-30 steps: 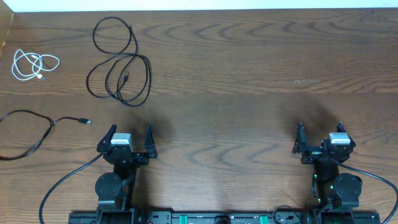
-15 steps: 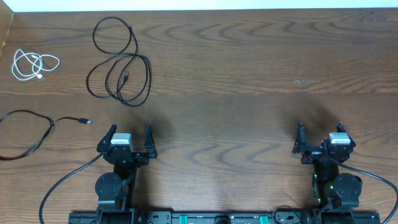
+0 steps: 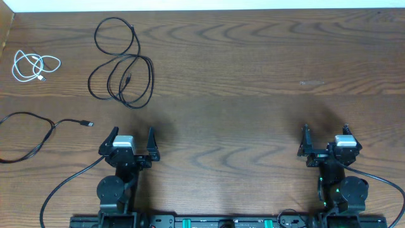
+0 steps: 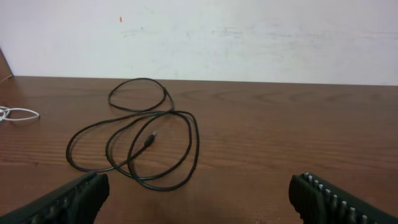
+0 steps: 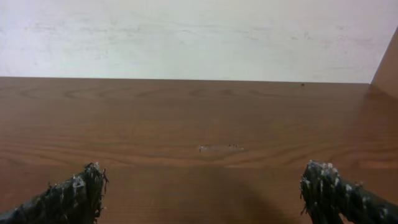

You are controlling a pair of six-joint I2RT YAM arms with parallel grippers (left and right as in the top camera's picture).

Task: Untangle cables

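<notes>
A looped black cable (image 3: 121, 69) lies on the wooden table at the far left; the left wrist view shows the same black cable (image 4: 143, 137) ahead of the fingers. A small coiled white cable (image 3: 35, 66) rests near the left edge. A second black cable (image 3: 38, 133) with a plug end trails off the left side. My left gripper (image 3: 131, 135) stands open near the front edge, well short of the cables. My right gripper (image 3: 325, 133) is open at the front right with only bare wood before it.
The table's left rim (image 3: 6, 31) rises at the far left corner. A pale scuff (image 3: 311, 82) marks the wood at the right. Arm bases and a mounting rail (image 3: 209, 221) run along the front edge.
</notes>
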